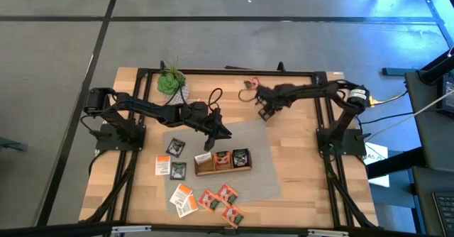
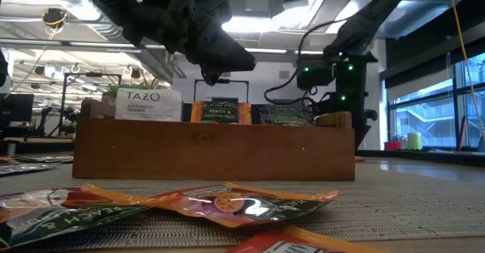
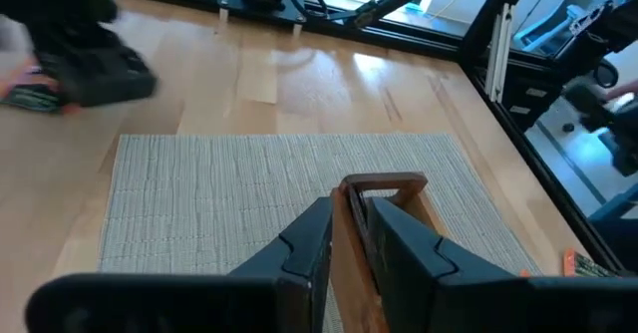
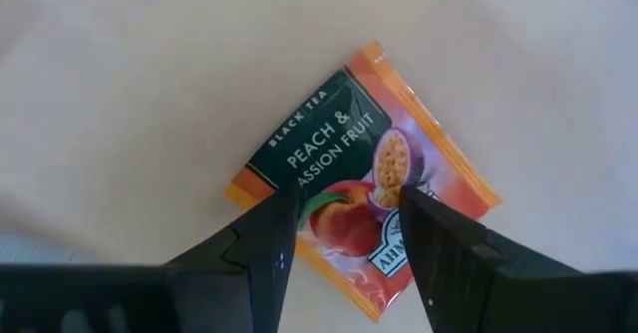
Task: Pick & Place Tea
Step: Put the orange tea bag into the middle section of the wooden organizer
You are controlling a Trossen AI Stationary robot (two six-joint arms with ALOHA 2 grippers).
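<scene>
Two arms, one tray, one plant.
</scene>
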